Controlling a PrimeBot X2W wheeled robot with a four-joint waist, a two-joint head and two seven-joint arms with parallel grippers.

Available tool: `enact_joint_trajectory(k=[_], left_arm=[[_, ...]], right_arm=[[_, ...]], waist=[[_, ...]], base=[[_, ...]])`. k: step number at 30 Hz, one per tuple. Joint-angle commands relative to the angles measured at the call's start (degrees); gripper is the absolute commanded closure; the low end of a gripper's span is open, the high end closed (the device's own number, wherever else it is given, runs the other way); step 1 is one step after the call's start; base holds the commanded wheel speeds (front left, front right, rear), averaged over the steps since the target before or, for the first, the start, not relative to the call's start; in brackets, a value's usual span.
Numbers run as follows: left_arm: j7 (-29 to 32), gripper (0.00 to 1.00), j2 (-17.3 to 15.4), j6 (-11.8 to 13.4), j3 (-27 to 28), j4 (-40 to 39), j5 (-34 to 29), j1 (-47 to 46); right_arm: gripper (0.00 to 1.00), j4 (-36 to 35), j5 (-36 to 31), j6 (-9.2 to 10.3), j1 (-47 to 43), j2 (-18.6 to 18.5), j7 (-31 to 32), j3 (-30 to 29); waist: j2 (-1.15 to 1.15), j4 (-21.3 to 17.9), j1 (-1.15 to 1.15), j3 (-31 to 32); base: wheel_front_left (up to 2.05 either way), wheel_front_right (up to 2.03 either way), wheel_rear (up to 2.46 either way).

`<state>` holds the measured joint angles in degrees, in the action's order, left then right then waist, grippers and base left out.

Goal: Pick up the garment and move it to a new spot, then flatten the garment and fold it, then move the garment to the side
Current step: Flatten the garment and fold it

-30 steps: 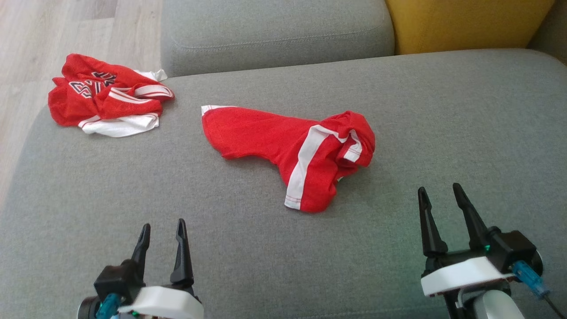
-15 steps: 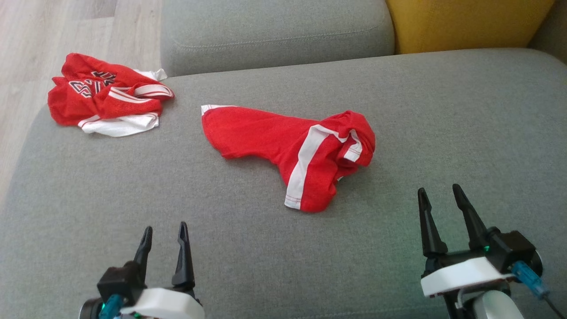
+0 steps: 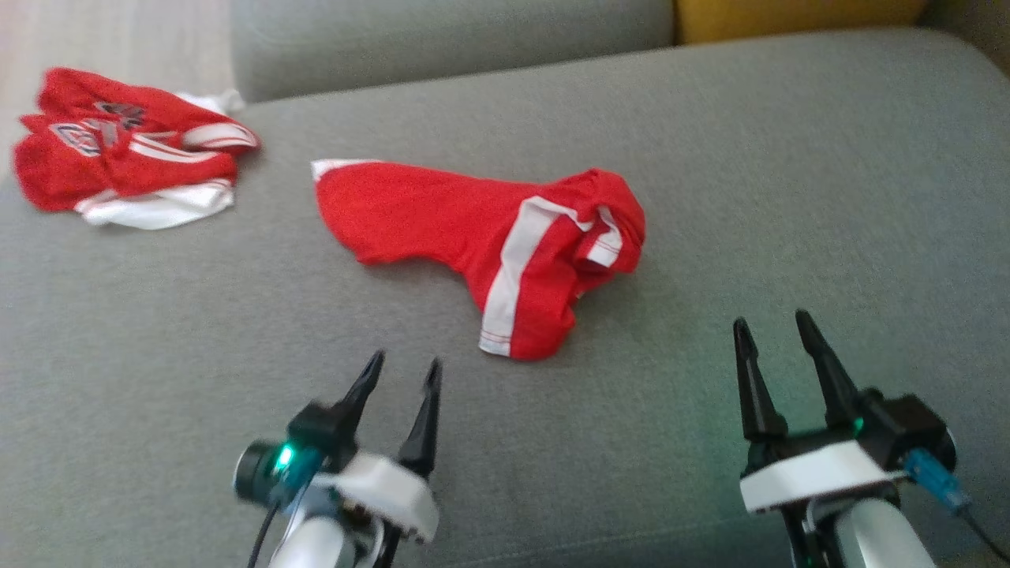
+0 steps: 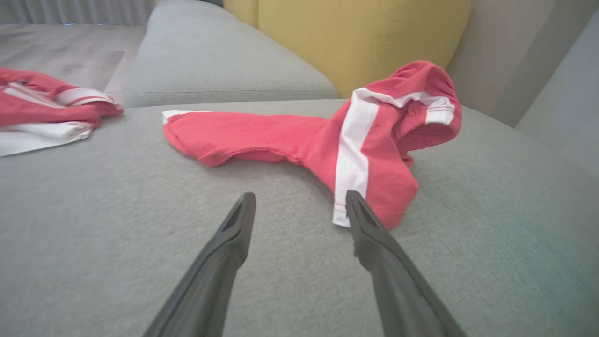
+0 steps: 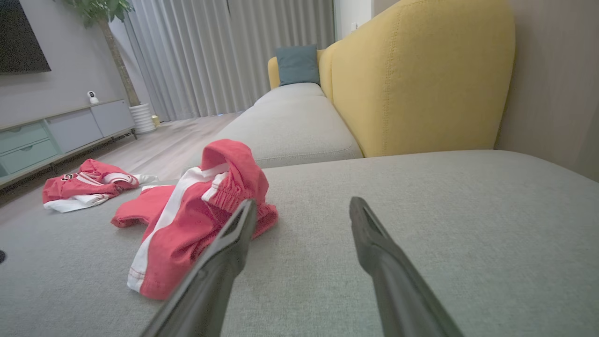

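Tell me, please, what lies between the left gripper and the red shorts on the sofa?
That stretch is bare: in the head view, plain grey sofa cushion separates the open left gripper from the red shorts.

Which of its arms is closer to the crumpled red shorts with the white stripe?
Left. The left end effector sits just short of the near hem of the red, white-striped fabric shorts; the right end effector hangs farther off, to their right.

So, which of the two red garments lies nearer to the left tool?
The shorts with the white side stripe, in the middle: their hem lies just ahead of the left tool. The crumpled bundle with lettering lies far off to the left.
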<state>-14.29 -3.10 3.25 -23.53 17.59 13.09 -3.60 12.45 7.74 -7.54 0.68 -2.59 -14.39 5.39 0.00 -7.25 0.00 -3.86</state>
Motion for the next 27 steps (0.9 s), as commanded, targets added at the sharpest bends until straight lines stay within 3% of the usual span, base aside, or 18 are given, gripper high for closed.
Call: enact_joint_trajectory(k=[1,9,17,18,21,22,27], left_arm=[[-0.6,0.00,0.2,-0.4,0.5,0.0,0.1,-4.3],[-0.2,0.00,0.2,0.6,-3.3,10.9,2.3,-13.5],[-0.3,0.00,0.2,0.3,-4.3,16.9,3.4,-16.8],[-0.3,0.15,0.2,0.3,-4.5,17.2,3.6,-17.0],[-0.4,0.95,0.2,0.2,-5.0,17.5,4.3,-17.6],[-0.5,1.00,0.2,0.2,-5.2,17.3,4.5,-17.7],[-0.6,1.00,0.1,-0.2,-6.1,15.7,4.6,-17.1]], right_arm=[[0.00,-2.1,0.4,0.05,3.4,-0.3,-0.6,1.5],[0.00,-2.8,1.6,0.05,6.0,-0.3,-0.6,1.9],[0.00,-3.0,2.5,0.05,6.6,-0.3,-0.6,1.3],[0.00,-3.0,2.6,0.05,6.6,-0.3,-0.6,1.3],[0.00,-3.1,2.9,0.05,6.7,-0.3,-0.6,1.3],[0.00,-3.1,2.9,0.05,6.7,-0.3,-0.6,1.2],[0.00,-3.1,2.7,0.05,6.3,-0.3,-0.6,0.4]], waist=[[0.00,-2.4,0.00,-2.5],[0.00,-8.4,0.00,-8.6],[0.00,-10.4,0.00,-10.1],[0.00,-10.5,0.00,-10.1],[0.00,-10.5,0.00,-10.0],[0.00,-10.3,0.00,-9.9],[0.00,-8.7,0.00,-8.9]], base=[[0.00,0.00,0.00],[0.00,0.00,0.00],[0.00,0.00,0.00],[0.00,0.00,0.00],[0.00,0.00,0.00],[0.00,0.00,0.00],[0.00,0.00,0.00]])
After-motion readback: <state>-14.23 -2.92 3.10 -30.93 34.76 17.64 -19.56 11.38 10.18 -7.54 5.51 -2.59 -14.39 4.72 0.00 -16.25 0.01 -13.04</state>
